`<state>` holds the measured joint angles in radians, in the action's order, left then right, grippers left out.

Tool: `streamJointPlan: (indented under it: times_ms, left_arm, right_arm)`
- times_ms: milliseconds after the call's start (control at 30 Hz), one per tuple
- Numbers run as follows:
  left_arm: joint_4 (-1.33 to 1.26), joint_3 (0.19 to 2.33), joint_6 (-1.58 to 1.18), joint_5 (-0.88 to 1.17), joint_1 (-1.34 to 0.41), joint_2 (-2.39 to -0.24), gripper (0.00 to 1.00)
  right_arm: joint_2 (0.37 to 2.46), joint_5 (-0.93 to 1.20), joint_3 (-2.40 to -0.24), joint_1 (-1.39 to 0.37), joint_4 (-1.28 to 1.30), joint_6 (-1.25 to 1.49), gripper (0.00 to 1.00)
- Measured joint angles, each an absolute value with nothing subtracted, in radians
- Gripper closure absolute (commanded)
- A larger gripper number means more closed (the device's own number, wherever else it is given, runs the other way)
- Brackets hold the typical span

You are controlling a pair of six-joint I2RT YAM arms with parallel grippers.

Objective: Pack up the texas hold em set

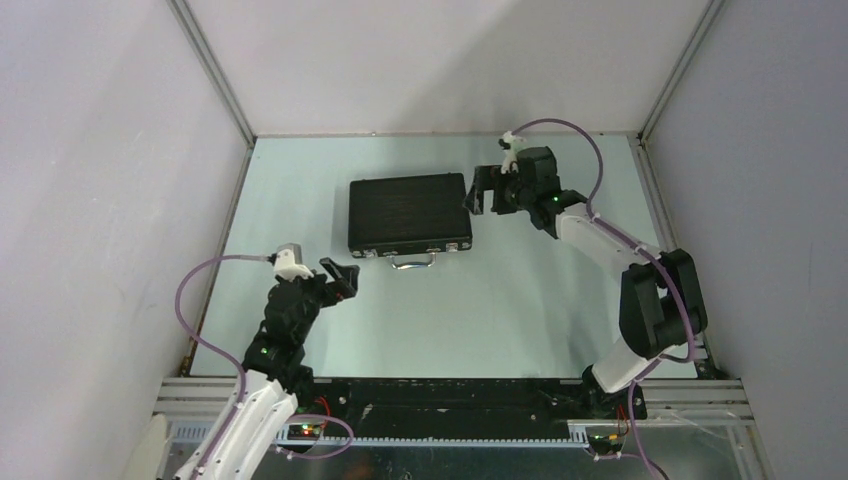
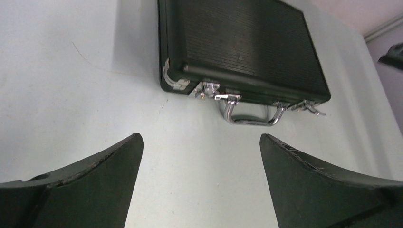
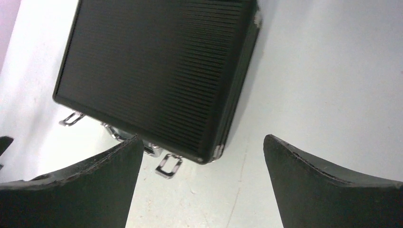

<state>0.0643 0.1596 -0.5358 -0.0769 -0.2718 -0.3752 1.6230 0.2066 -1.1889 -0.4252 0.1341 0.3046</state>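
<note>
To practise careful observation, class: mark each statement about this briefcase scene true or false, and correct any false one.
1. The briefcase is closed. True.
2. The left tool grips the metal handle. False: it is open, empty and short of the handle.
3. The handle faces the arms' bases. True.
4. Chip stacks stand on the table. False: none are visible.
5. The right tool is shut. False: it is open.

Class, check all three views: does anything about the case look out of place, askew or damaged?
The case lies shut and flat, but both latches stick out from its front edge beside the handle, seemingly unfastened. No damage or spilled pieces are visible.
</note>
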Motion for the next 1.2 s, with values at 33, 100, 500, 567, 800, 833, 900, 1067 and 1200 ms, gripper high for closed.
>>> streamJointPlan:
  times_ms: [33,100,500,567,800,833,900,1067,1200]
  left_arm:
    - [0.065,0.171,-0.547,-0.089,-0.271,-0.385,0.00]
    - [0.055,0.196,-0.561,-0.112,-0.269,-0.400,0.00]
    - [-0.154,0.540,-0.623,-0.005,-0.082,-0.993,0.08]
    - [-0.166,0.604,-0.629,0.045,-0.061,-1.132,0.11]
    - [-0.150,0.800,-0.634,0.167,-0.044,-1.459,0.27]
    - [-0.149,0.822,-0.637,0.184,-0.044,-1.493,0.29]
    - [-0.145,0.860,-0.638,0.218,-0.043,-1.553,0.34]
    - [-0.134,0.901,-0.623,0.266,-0.040,-1.665,0.49]
    - [-0.125,0.903,-0.597,0.274,-0.036,-1.705,0.51]
  right_arm:
    - [1.629,0.228,-1.176,-0.401,0.119,0.317,0.01]
    - [1.654,0.275,-1.159,-0.361,0.086,0.344,0.00]
    - [1.895,0.515,-1.147,-0.326,-0.077,0.545,0.00]
    - [1.914,0.531,-1.147,-0.332,-0.099,0.568,0.00]
    - [1.948,0.559,-1.147,-0.365,-0.111,0.601,0.14]
    - [1.948,0.556,-1.147,-0.365,-0.109,0.598,0.18]
    - [1.948,0.549,-1.147,-0.365,-0.104,0.595,0.31]
    - [1.947,0.530,-1.135,-0.359,-0.086,0.600,0.57]
    - [1.920,0.534,-1.105,-0.347,-0.103,0.614,0.60]
